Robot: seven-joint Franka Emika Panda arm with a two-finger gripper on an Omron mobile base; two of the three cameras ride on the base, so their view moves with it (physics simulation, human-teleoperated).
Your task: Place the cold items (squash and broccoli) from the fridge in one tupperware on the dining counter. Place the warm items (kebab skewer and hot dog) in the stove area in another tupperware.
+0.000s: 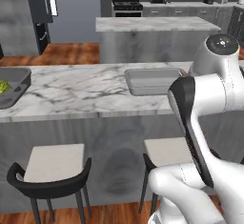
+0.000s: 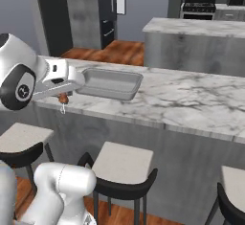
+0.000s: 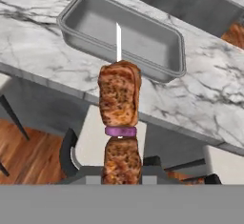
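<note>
The dining counter (image 1: 81,92) is a long white-and-grey marbled slab on a grey base. An empty grey tupperware (image 1: 152,81) rests flat on it, near the back edge. A second, darker tupperware (image 1: 12,86) sits well apart at the counter's left end, cut by the frame edge, with a green item (image 1: 4,86) inside.

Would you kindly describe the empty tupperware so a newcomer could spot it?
On the long marble counter above the stools sits a shallow grey rectangular tupperware. Unlike the darker one at the counter's end, which holds something green, it is empty.
</note>
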